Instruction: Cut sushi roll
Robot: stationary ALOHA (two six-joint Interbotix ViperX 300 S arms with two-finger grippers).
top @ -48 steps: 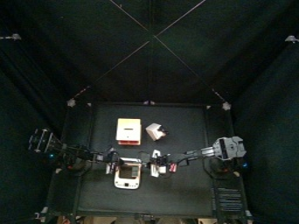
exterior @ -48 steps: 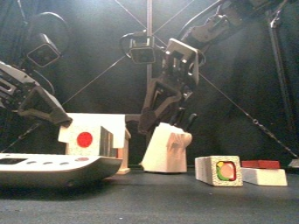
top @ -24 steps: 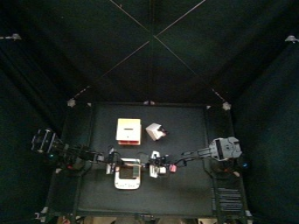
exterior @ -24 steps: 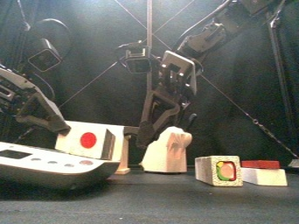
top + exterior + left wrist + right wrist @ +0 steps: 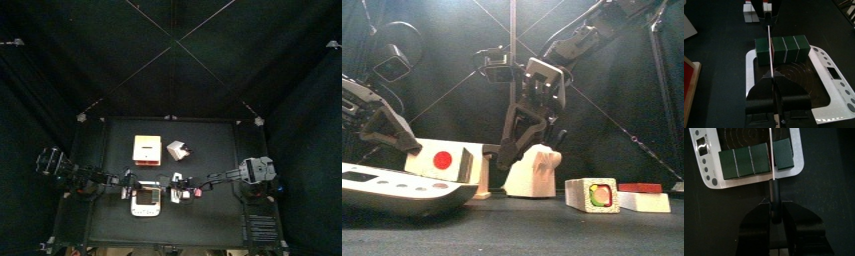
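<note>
1. Your right claw [image 5: 773,203] is clenched on the black handle of the knife [image 5: 773,188], jaws tight on both sides of it.
2. The knife's blade runs out over the sushi roll [image 5: 744,160] and sits in the gap between the three joined dark green segments and a single piece [image 5: 783,153] split off beside them.
3. The roll lies on the white scale [image 5: 751,182] at the near middle of the table, just in front of the two arms.
4. Your left claw [image 5: 774,82] is over the scale's opposite end, pointing at the roll, with its jaws pressed together.
5. The blade tip reaches right up to the left jaw tips; you cannot tell whether they pinch it or just sit next to it.
6. In the front view the scale is near and left, with its left end tilted up.
7. A white box stands farther back on the left, and a white knife block [image 5: 536,170] stands just right of it.
8. A loose sushi slice [image 5: 592,194] stands on the near right, and a white and red piece [image 5: 643,198] lies just beside it.
</note>
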